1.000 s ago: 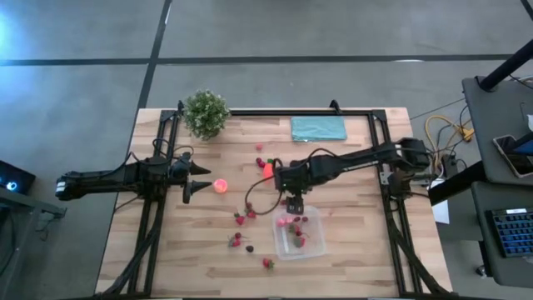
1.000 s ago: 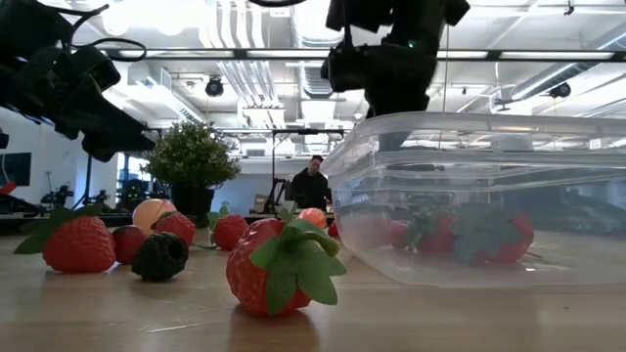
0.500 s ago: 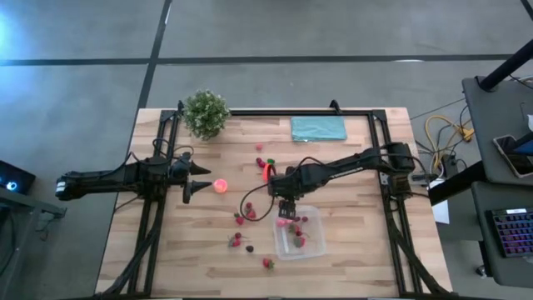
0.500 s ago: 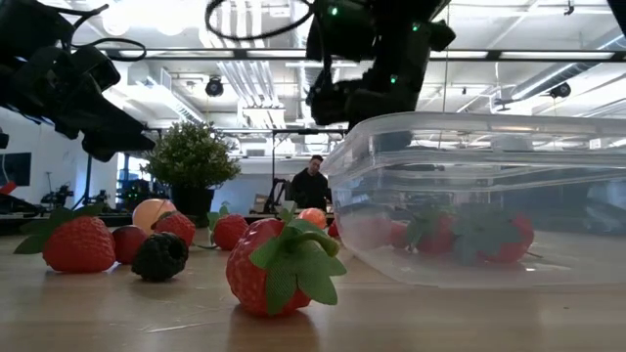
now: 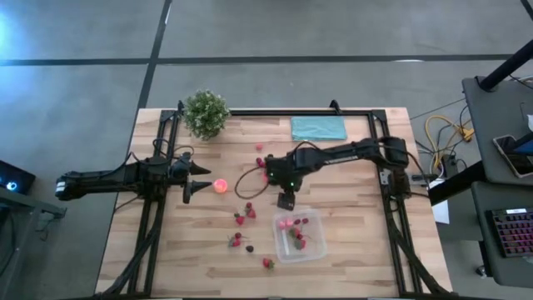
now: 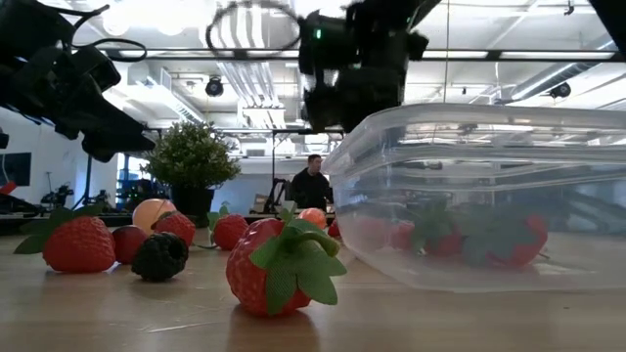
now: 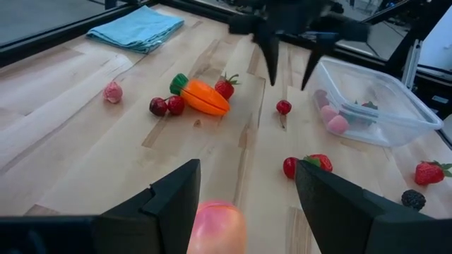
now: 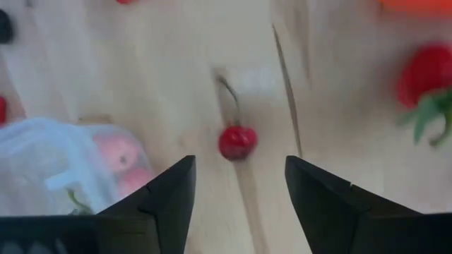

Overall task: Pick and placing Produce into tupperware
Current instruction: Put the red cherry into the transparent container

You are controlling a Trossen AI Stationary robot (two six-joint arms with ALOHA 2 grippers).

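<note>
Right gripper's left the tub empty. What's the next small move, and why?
Probably lower the right gripper straight onto the cherry and close. Its fingers stand open and empty above the bare wood beside the tub, and the cherry lies loose, centred just ahead between them. The left gripper waits over the pink ball.

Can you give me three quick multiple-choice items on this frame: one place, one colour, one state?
1. Where is the cloth?
A. far edge, right of the plant
B. inside the tub
C. under the left gripper

2. What colour is the carrot body?
A. purple
B. orange
C. white

3. What state is the right gripper in?
A. shut on a strawberry
B. shut on the cloth
C. open, holding nothing

Answers:
1. A: the high view shows the cloth flat near the far edge, right of the plant.
2. B: the left wrist view shows an orange body with a green top.
3. C: both wrist views show its fingers apart, with a cherry lying on the table beyond them.
</note>
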